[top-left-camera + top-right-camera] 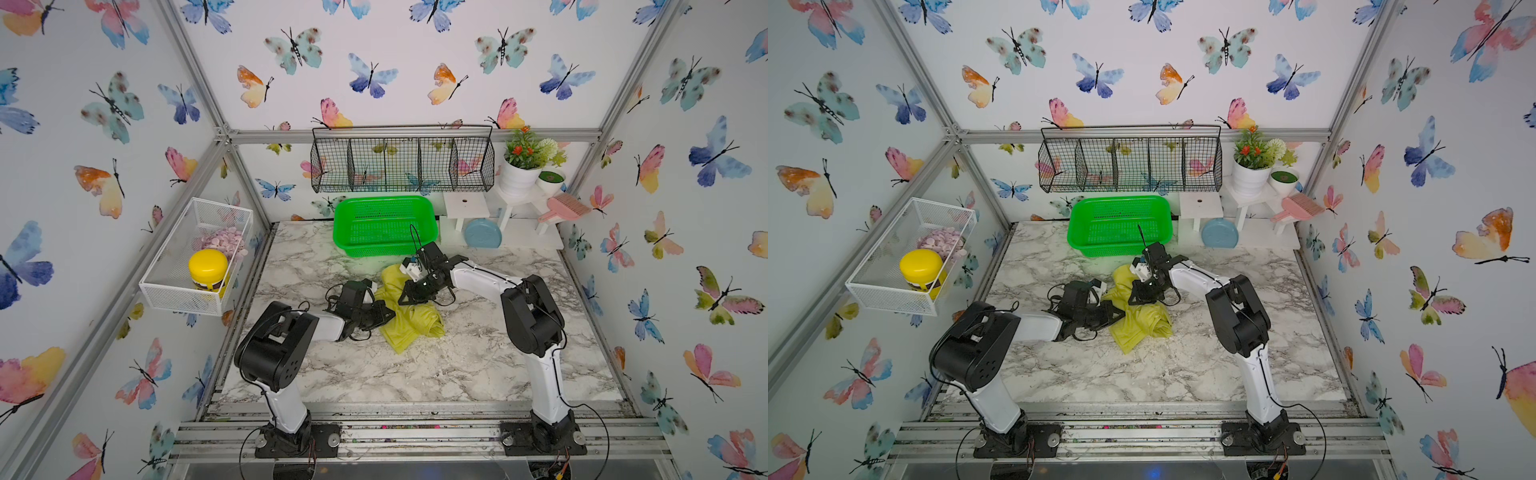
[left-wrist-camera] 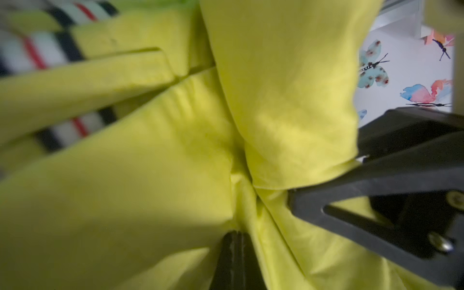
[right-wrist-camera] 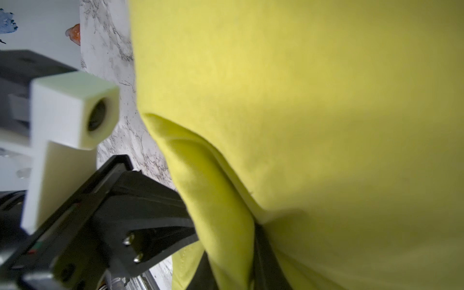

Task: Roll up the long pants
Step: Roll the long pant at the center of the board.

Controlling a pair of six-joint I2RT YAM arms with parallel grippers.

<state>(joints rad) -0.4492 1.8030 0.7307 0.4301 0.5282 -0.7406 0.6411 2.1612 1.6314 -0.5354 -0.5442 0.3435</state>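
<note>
Basket (image 1: 374,248) just behind long pants (image 1: 411,322) in left claw (image 1: 388,313) and right claw (image 1: 403,299).

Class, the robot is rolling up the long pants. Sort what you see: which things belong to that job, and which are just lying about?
Belongs to the job: long pants, left gripper and right gripper, both pinching them.

Just lying about: green plastic basket, black wire rack, white mesh tray, yellow-lidded jar, potted plant, pink brush, blue disc.

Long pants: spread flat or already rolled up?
Partly rolled, not flat. In both top views the long pants sit as a crumpled heap with one rolled end.
</note>
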